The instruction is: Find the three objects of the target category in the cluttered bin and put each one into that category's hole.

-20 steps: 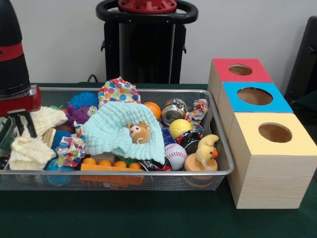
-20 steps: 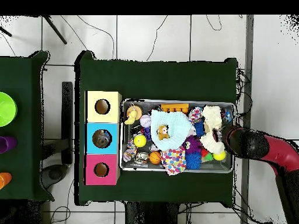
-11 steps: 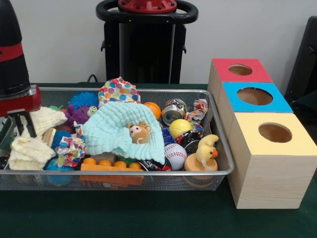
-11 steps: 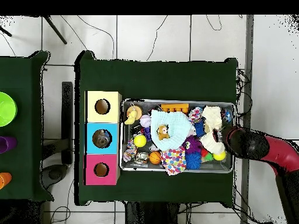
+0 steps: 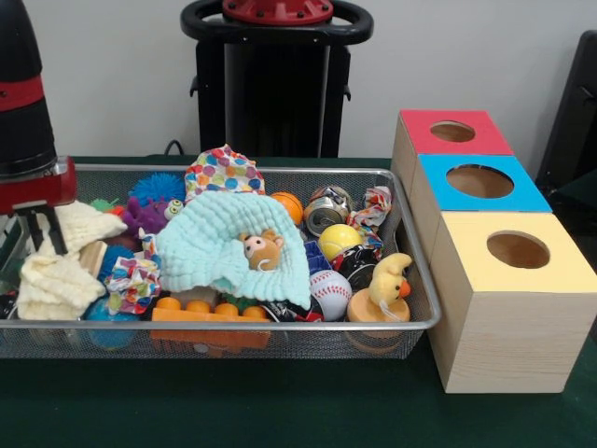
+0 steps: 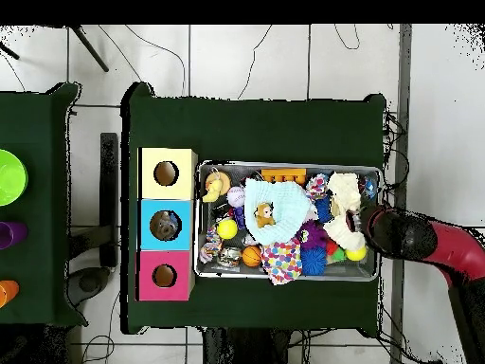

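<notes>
A wire bin [image 5: 280, 325] holds a jumble of toys, cloths, balls and cans. My gripper [image 5: 33, 233] hangs over the bin's left end, shut on a cream cloth [image 5: 58, 278] that bunches up under it. From overhead, the gripper [image 6: 352, 223] sits at the bin's right end over the same cream cloth [image 6: 343, 232]. A mint cloth [image 5: 229, 245] with a small bear on it covers the middle. An orange ball [image 5: 290, 205], a yellow ball [image 5: 339, 240] and a baseball [image 5: 328, 291] lie right of it. Red [image 5: 454, 133], blue [image 5: 480, 182] and yellow [image 5: 518, 252] boxes with holes stand beside the bin.
A crushed can [image 5: 326, 210], a duck toy [image 5: 387, 280], an orange block [image 5: 205, 313], a spotted cloth [image 5: 222, 173] and a purple fuzzy toy [image 5: 149, 213] crowd the bin. The blue box's hole [image 6: 166, 226] has something inside it.
The gripper has stayed at the same height, and the cream cloth under it has drawn up and bunched toward it. Everything else in the bin is unmoved.
</notes>
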`<state>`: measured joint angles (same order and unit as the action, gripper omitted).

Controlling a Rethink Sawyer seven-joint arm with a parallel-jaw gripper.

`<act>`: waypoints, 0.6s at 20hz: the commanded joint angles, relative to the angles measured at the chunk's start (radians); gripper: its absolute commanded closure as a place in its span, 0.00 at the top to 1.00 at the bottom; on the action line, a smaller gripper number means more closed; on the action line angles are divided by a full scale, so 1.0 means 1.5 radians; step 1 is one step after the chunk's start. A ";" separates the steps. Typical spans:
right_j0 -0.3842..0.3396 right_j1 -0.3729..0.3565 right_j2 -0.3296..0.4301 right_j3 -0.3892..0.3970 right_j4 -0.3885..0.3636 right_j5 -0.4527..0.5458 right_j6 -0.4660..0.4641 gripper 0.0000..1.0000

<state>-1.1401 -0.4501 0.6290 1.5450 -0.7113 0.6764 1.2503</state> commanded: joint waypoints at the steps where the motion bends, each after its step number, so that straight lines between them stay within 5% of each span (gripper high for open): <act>1: 0.024 -0.015 -0.046 0.077 -0.047 -0.055 0.017 0.00; 12: 0.072 -0.025 -0.098 0.107 -0.020 -0.112 0.092 0.00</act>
<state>-1.0752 -0.4863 0.5599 1.5951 -0.7111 0.5850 1.2503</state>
